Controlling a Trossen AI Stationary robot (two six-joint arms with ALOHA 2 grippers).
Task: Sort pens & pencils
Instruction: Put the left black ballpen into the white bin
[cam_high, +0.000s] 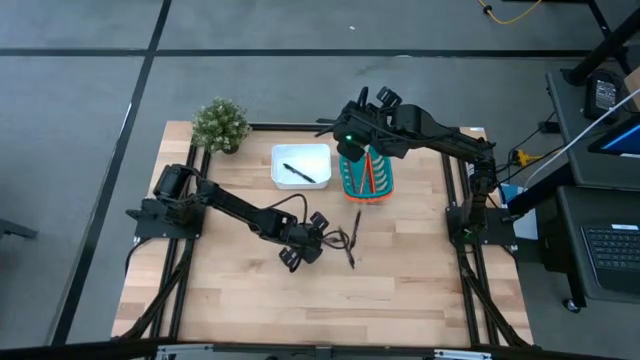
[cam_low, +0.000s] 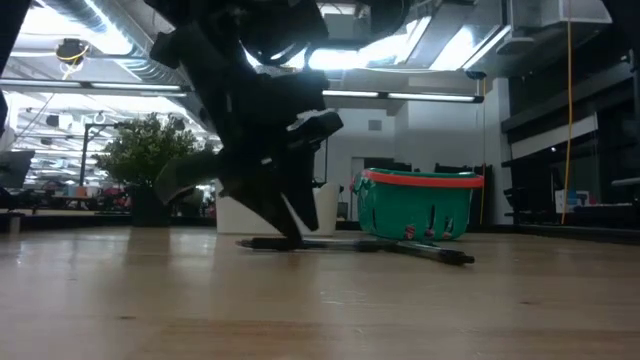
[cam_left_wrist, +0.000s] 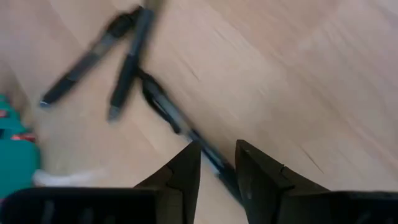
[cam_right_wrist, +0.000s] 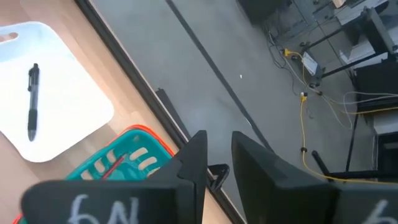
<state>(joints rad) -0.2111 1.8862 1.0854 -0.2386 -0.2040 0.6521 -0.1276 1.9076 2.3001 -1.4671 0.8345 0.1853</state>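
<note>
Light wooden boards form the table (cam_high: 400, 280), which stands on a grey floor, with a small potted plant (cam_high: 220, 124) at its far left corner. Near the far edge lies a white tray (cam_high: 318, 158) with one black pen (cam_high: 299, 173) in it, and just beside it stands a green basket (cam_high: 352, 180) with an orange rim; red and orange pencils (cam_high: 368, 174) stand inside this basket. Close to the table's middle, three more dark pens (cam_high: 351, 240) lie loose on the wood, two crossing each other and the third touching them. The left gripper (cam_high: 322, 238) is low over this group, and in the left wrist view its fingers (cam_left_wrist: 186, 174) stand a little apart with one pen (cam_left_wrist: 180, 127) running between them; it seems they are not yet pressed on it, but the view is too blurred to be sure. The right gripper (cam_high: 350, 150) hangs above the basket's far side, next to the tray. Its fingers (cam_right_wrist: 194, 163) show a narrow gap and nothing is between them.
</note>
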